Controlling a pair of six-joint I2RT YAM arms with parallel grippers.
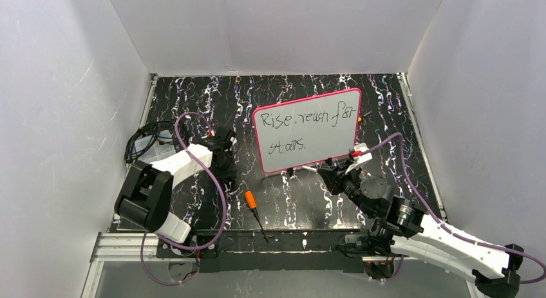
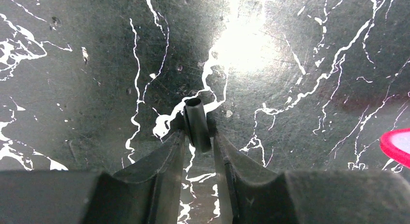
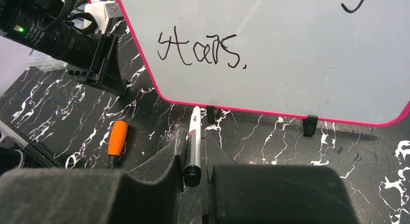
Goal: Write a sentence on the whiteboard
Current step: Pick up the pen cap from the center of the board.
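The whiteboard (image 1: 322,140) with a pink-red frame stands upright on small black feet at the middle of the marbled table. The sentence (image 1: 302,121) is written on it in two lines of black marker; in the right wrist view the word "stars." (image 3: 198,51) shows on the board (image 3: 300,64). My right gripper (image 1: 329,172) is in front of the board's right foot, shut on a white marker (image 3: 194,137) that points at the board's lower edge. My left gripper (image 1: 223,158) is left of the board, closing on a small black cap (image 2: 197,122) just above the table.
An orange-handled screwdriver (image 1: 252,204) lies in front of the board near the front edge; it also shows in the right wrist view (image 3: 117,137). A bundle of black cables (image 1: 145,143) lies at the far left. White walls enclose the table. The board's pink corner (image 2: 396,146) shows right of my left fingers.
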